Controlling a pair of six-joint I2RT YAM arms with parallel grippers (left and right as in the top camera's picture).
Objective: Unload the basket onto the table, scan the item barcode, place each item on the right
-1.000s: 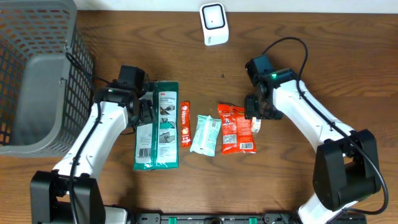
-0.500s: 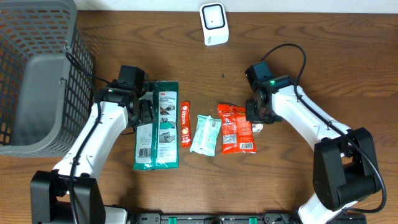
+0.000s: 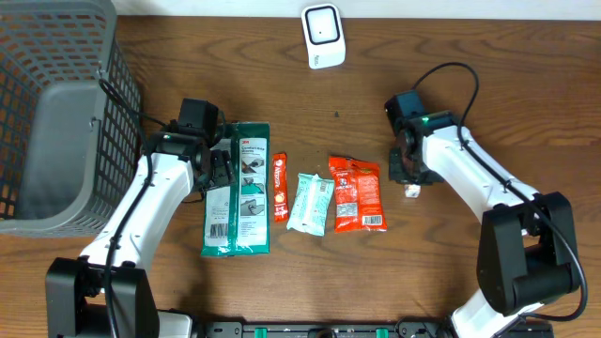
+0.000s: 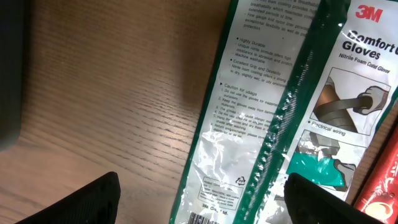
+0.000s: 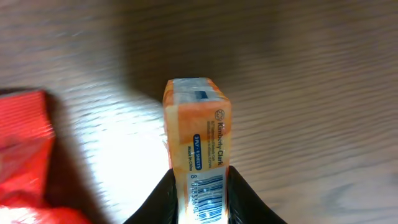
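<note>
My right gripper (image 5: pixel 200 200) is shut on a small orange tissue pack (image 5: pixel 198 127). The pack's barcode (image 5: pixel 207 193) faces the wrist camera between the fingers. From overhead the pack (image 3: pixel 411 191) shows just below the right gripper (image 3: pixel 409 174), to the right of the red packet (image 3: pixel 357 194). A white scanner (image 3: pixel 323 36) stands at the far edge of the table. My left gripper (image 3: pixel 218 169) is open over the left side of a green 3M gloves pack (image 3: pixel 238 188). In the left wrist view the gloves pack (image 4: pixel 280 106) lies between the wide-apart fingers (image 4: pixel 93 199).
A thin red stick packet (image 3: pixel 280 187) and a pale green packet (image 3: pixel 311 203) lie between the gloves pack and the red packet. A grey mesh basket (image 3: pixel 56 113) fills the far left. A black cable loops above the right arm.
The right gripper closed on the tissue pack beside the red packet and carried it a little to the right. The left arm has not moved.
</note>
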